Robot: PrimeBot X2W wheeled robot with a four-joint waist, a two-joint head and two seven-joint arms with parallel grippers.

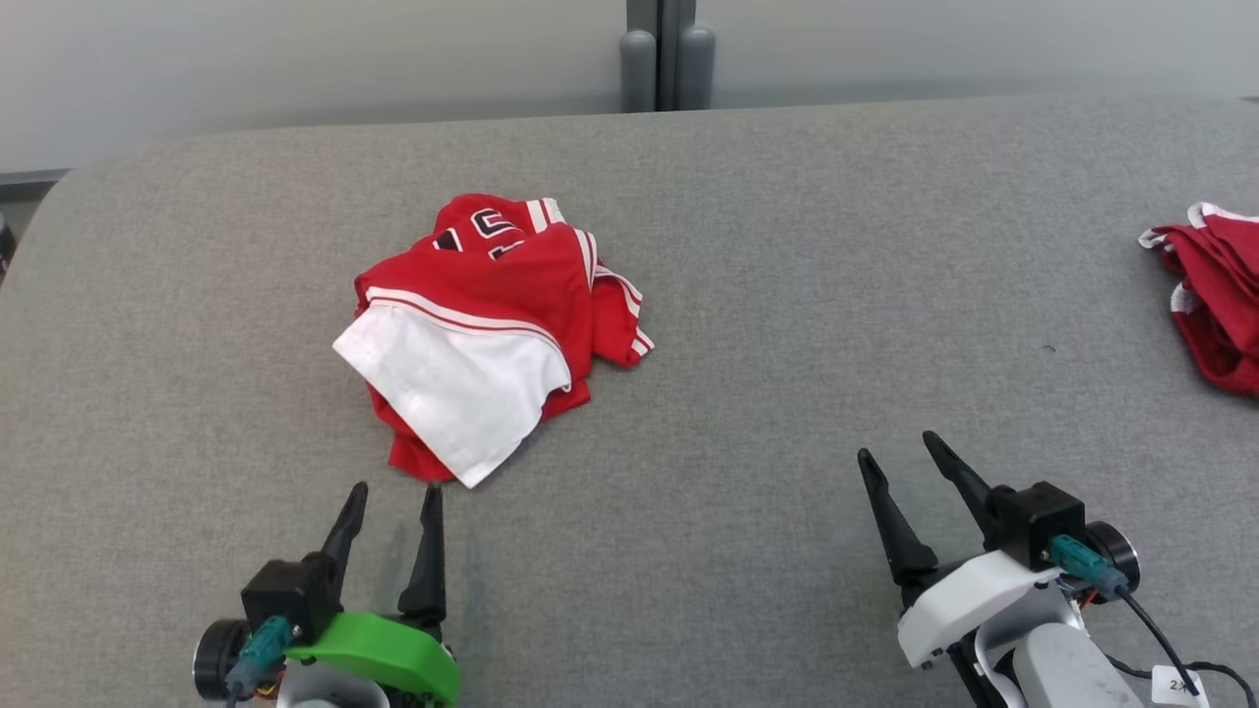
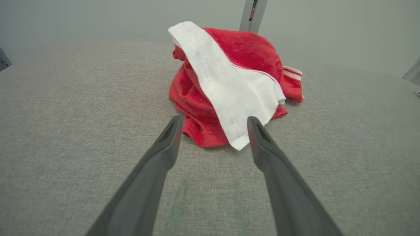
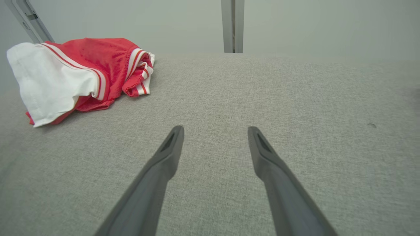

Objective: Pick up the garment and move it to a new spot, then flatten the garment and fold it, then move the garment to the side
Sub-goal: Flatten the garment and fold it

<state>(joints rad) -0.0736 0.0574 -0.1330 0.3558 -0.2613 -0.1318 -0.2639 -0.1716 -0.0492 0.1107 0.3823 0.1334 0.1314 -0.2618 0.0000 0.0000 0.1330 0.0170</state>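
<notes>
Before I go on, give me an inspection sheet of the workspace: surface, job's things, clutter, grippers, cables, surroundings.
Surface: grey fabric table; one small dark speck toward the right.
Job's things: red and white garment, crumpled in a heap left of centre, white flap toward the robot.
Clutter: second garment, red, at the right edge, partly cut off.
Grippers: left gripper open, tips at the garment's near corner, contact not clear. Right gripper open over the table, holding nothing.
Cables: black cable with a white tag at the right wrist, off the work area.
Surroundings: pale wall and a grey post behind the table.
</notes>
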